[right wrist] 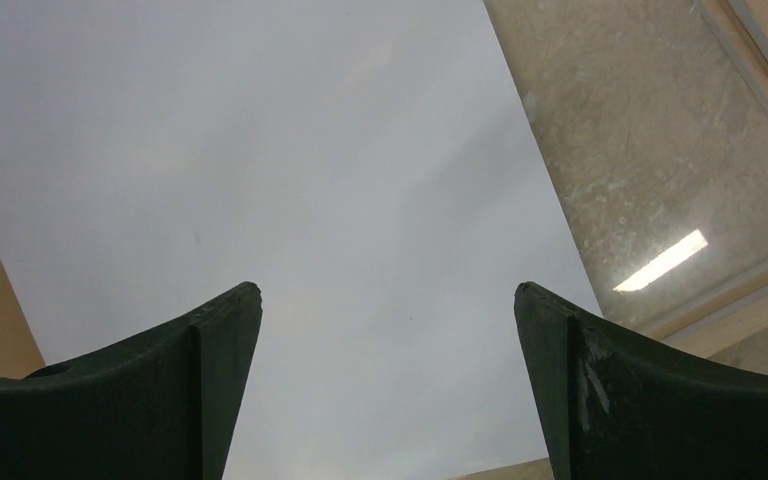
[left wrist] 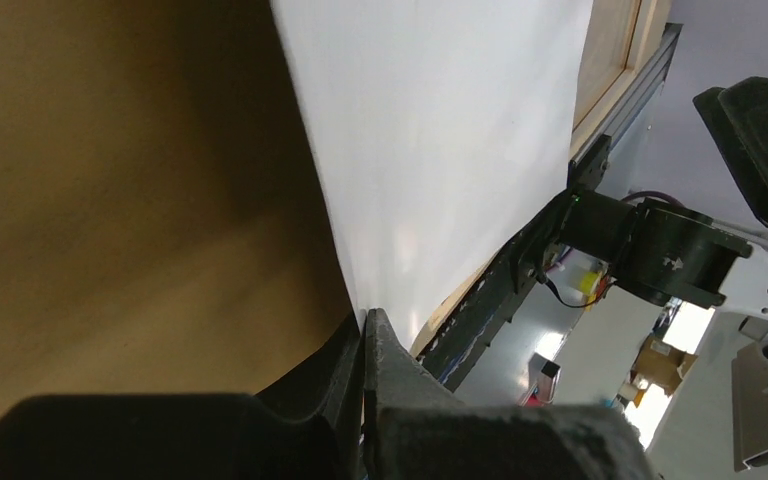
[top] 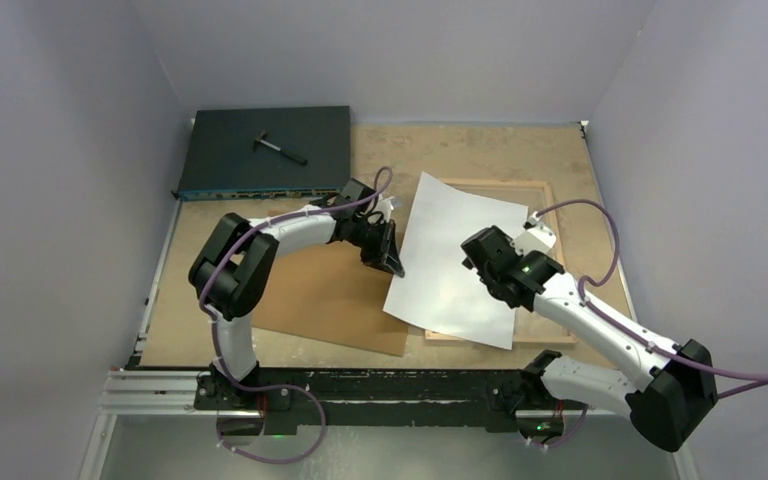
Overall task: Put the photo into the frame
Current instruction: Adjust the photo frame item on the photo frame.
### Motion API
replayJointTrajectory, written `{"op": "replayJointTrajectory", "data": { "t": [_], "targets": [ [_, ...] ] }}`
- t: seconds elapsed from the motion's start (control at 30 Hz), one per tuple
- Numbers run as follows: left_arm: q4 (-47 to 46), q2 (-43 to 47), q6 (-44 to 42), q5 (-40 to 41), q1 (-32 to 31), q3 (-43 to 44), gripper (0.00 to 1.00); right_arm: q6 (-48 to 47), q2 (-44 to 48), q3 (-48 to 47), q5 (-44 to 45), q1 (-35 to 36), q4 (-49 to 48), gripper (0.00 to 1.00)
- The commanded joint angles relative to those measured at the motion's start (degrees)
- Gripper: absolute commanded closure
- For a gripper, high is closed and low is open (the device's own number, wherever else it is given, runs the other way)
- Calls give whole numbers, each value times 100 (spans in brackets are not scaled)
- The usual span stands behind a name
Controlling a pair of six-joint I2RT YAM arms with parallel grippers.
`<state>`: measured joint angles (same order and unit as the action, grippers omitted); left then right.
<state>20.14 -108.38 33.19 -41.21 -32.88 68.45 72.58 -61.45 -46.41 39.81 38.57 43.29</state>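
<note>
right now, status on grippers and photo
Left gripper shut on photo, at its edge. Right gripper open over it. Photo white side up, askew over frame, not seated.

We count two pincers, the left pincer and the right pincer. One photo, white back up, lies under the right pincer. There is one frame beneath it and one brown backing board beside the left pincer. Beyond that pincer sits one dark flat box bearing one small hammer-like tool. One desk carries everything.
</note>
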Motion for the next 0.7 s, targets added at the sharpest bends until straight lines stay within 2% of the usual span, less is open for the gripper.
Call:
{"op": "replayJointTrajectory", "data": {
  "t": [0.0, 0.17, 0.47, 0.67],
  "targets": [
    [-439, -135, 371, -28, -220, 344, 100, -148, 148, -220, 303, -98, 238, 1],
    [-949, -67, 967, -64, -240, 94, 100, -276, 162, -248, -54, -160, -43, 1],
    [-593, -73, 976, 383, -238, 536, 100, -660, -281, -535, -459, -165, -634, 1],
    [-726, 170, 985, 383, 322, 154, 100, -715, -573, -668, -558, -158, -829, 1]
  ]
}}
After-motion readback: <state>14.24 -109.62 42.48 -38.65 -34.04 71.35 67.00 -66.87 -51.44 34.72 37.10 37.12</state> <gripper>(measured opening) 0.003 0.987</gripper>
